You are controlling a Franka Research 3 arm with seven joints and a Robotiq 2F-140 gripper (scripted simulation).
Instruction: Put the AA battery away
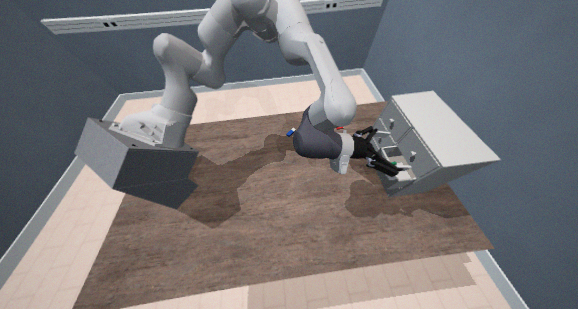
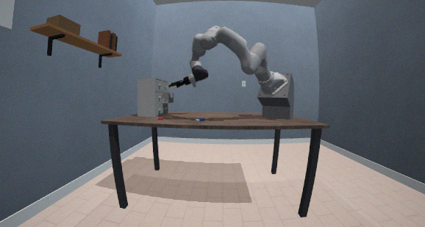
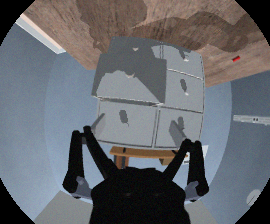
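The grey chest (image 1: 434,135) stands at the right end of the table, its drawers facing my arm. One middle-row drawer (image 1: 398,177) is pulled out; it also shows in the exterior view (image 2: 169,97) and in the wrist view (image 3: 129,75). My gripper (image 1: 387,153) is open wide, level with the chest front and just above that drawer, with nothing between the fingers. A small green thing (image 1: 393,163), probably the AA battery, shows beside the lower finger over the open drawer. I cannot tell whether it lies inside the drawer. The wrist view shows no battery between the fingers.
A small red thing (image 1: 340,128) lies on the table near the chest, and a small blue-and-white thing (image 1: 289,131) lies farther toward the middle. The robot base (image 1: 140,158) stands at the left end. The chest is close to the table's right edge.
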